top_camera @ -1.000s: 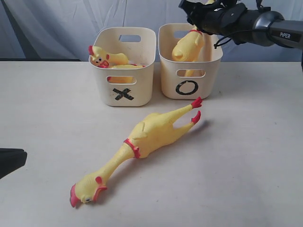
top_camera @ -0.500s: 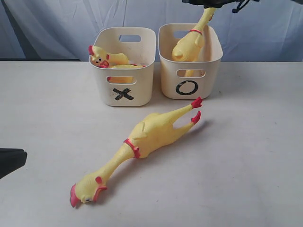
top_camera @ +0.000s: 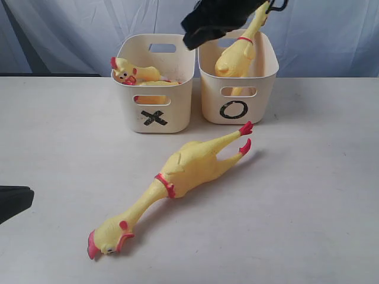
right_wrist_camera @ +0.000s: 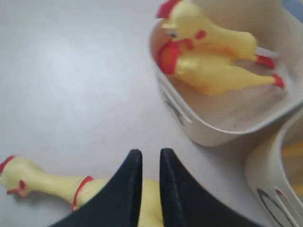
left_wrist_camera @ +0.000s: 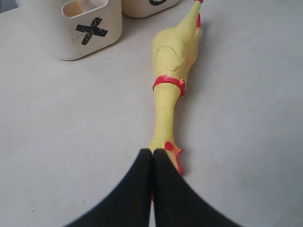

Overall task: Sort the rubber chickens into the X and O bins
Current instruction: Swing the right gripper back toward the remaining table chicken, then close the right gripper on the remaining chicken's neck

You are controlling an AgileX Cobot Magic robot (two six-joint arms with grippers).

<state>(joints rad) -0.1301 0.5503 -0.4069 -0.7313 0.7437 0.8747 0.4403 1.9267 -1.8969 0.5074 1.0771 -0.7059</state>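
Observation:
One whole rubber chicken (top_camera: 189, 168) lies diagonally on the table in front of the bins, head toward the front left; it also shows as chicken (left_wrist_camera: 173, 71) and chicken (right_wrist_camera: 52, 184). A second whole chicken (top_camera: 237, 56) stands in the O bin (top_camera: 237, 109), neck up. The X bin (top_camera: 155, 115) holds two smaller whole chickens. My right gripper (right_wrist_camera: 147, 153) hangs high over the bins (top_camera: 198, 35), fingers slightly apart and empty. My left gripper (left_wrist_camera: 153, 152) is shut and empty, near the lying chicken's head.
A blue-grey cloth backdrop (top_camera: 71, 29) hangs behind the white table (top_camera: 320, 195). A dark part of the left arm (top_camera: 12, 201) shows at the left edge of the exterior view. The two bins stand side by side at the table's back.
The right arm has swung from the upper right leftward across the top of the bins. The chicken in the O bin stays put, and so do the lying chicken and the left arm.

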